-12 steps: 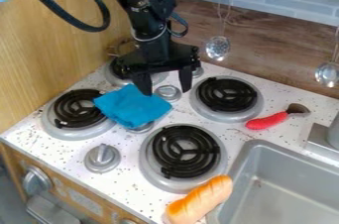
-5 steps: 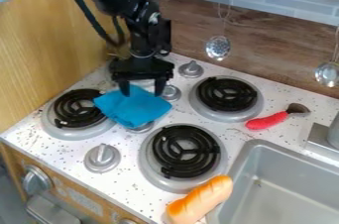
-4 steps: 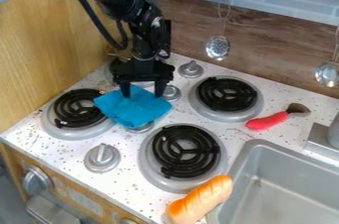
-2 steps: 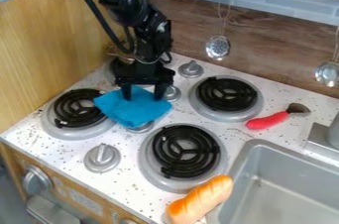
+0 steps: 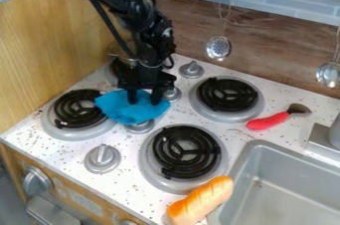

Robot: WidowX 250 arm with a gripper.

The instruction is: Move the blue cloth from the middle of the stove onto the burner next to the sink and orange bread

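The black gripper points down over the blue cloth, its two fingers pressed into the cloth's upper right part. Those fingers stand apart, with some cloth bunched between them. The cloth lies crumpled between the left front burner and the middle knobs, partly covering one knob.
A burner is at the back right, another at the front. A red-handled brush lies near the sink. A bread roll rests by the sink's left rim. Metal ladles hang at the back.
My gripper came left from above the cloth's right side, then lowered onto it. Its fingers have since drawn closer together, and the cloth's upper edge has bunched.
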